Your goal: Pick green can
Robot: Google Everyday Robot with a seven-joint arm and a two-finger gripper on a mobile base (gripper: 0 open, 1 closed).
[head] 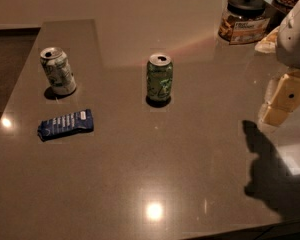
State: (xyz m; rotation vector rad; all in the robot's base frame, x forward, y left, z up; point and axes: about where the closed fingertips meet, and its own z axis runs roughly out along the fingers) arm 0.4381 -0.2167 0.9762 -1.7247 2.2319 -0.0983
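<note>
At frame centre: green can [160,79] upright on desk [115,174], untouched | gripper [282,101] at right edge, well apart, fully open | grasp pending

Dim warm light puts 2 glare spots [154,211] on the countertop [140,154], and the gripper [280,106] at the right edge casts a dark shadow [270,174].

Pretty dim room, warm light. The jaws hang at the right edge over a glossy brown desk [140,169] that fills nearly the whole shot. Bright glare spot [154,211] down-left of the jaws, dark shadow [270,174] right below them. Dark floor [7,54] far left of the jaws.
</note>
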